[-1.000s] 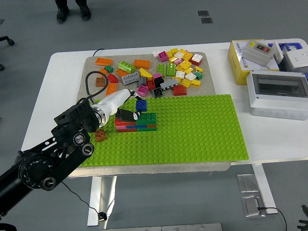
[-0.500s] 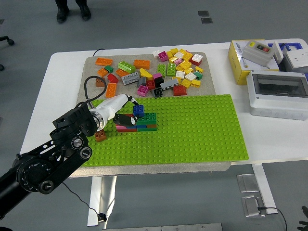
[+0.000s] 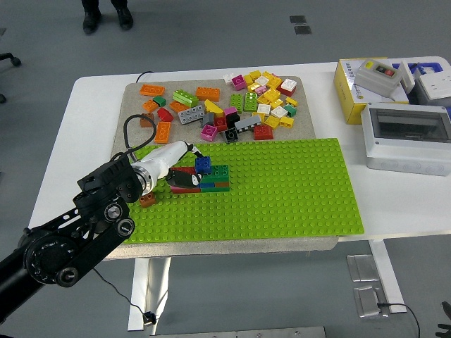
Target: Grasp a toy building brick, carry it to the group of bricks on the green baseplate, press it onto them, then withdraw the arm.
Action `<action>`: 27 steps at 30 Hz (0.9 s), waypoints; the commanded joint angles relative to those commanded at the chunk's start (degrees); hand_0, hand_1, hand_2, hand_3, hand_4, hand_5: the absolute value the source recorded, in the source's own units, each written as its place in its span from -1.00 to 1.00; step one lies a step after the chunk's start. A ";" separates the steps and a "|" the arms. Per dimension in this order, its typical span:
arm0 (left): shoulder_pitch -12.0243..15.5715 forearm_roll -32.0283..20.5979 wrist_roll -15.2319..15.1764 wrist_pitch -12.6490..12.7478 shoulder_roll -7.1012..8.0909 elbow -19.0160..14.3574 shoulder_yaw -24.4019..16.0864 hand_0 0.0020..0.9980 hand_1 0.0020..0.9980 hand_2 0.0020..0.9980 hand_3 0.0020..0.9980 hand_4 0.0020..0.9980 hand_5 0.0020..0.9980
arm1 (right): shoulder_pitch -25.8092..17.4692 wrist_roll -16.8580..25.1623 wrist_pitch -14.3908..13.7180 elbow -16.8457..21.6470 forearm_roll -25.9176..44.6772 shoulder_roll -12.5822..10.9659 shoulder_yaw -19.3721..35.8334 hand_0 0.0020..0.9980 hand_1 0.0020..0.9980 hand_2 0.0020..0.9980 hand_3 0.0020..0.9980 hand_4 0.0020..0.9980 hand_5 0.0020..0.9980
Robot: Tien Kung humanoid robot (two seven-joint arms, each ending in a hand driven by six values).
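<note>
My left hand reaches in from the lower left, its white palm and black fingers lying against the left end of the brick group on the green baseplate. The fingers are curled on a small blue brick, which rests on top of the group beside its green top brick. Red, blue and green layers show under it. The hand hides the group's left part. The loose brick pile lies on the grey mat behind the baseplate.
A brown brick sits on the baseplate's left edge under my forearm. At the right stand a yellow box and a grey enclosure. A person's feet show on the floor beyond the table.
The blue brick has come down and slightly left with my hand, from above the group onto its top. My forearm has drawn back a little toward the lower left.
</note>
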 joint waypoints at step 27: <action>-0.02 0.14 0.23 -0.08 -0.02 -0.41 0.90 0.97 0.92 0.89 0.14 0.02 -0.48 | 0.03 -0.04 -0.03 0.00 -0.32 -0.07 0.34 0.44 0.36 0.37 0.42 0.24 0.92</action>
